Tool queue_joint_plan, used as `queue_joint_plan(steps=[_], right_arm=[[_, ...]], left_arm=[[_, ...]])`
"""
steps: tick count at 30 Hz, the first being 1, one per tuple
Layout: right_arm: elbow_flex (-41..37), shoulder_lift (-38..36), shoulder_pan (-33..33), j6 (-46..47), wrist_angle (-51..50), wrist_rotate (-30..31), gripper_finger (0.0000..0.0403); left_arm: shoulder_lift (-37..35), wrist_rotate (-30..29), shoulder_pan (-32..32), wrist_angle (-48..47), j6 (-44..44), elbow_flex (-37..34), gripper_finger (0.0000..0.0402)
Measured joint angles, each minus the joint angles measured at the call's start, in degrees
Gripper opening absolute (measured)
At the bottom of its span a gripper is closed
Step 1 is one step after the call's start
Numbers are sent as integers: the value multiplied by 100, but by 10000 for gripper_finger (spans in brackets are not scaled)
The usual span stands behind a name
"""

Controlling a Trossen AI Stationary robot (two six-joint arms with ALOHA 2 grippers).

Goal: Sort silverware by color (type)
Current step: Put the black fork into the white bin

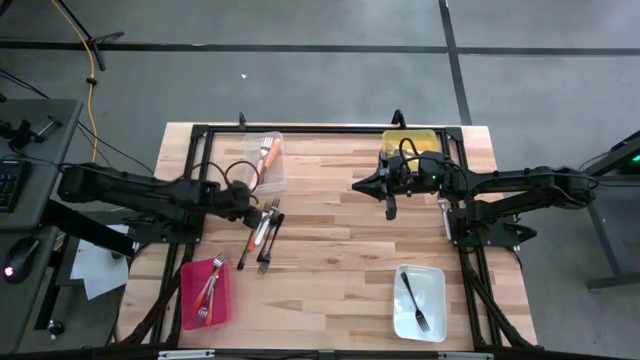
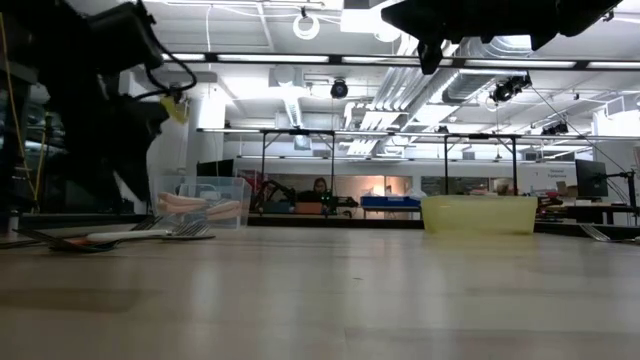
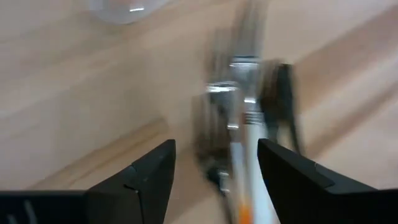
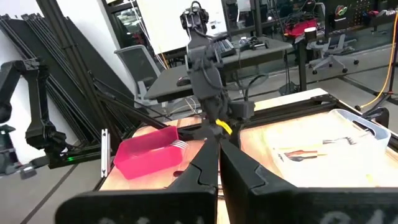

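Left gripper [image 1: 256, 203] hovers with fingers spread over the loose pile of silverware [image 1: 264, 228] on the table [image 1: 330, 240].
Right gripper [image 1: 358, 185], fingers together and empty, waits near the yellow bin [image 1: 409, 141]; other utensils lie in the clear bin [image 1: 267, 161], red bin [image 1: 206, 292] and white bin [image 1: 420, 302].

wooden table [image 1: 330, 250], four bins (silverware [image 1: 264, 228] loose)

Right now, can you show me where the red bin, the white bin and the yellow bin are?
red bin [image 1: 222, 310]: high view, on its bare floor right of the forks.
white bin [image 1: 432, 290]: high view, on its bare floor beside the fork.
yellow bin [image 2: 478, 214]: low view, on its front wall.
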Motion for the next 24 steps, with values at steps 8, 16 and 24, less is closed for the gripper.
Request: queue_joint_plan(steps=[8,16,24], right_arm=[[0,0,-3,-60,-38,1,0],[0,0,-3,-53,-49,1,0],[0,2,-3,-42,-66,1,0]], left_arm=[[0,-406,0,929,554,-434,216],[48,-293,0,1604,729,-790,216],[48,-396,0,1651,823,-935,216]])
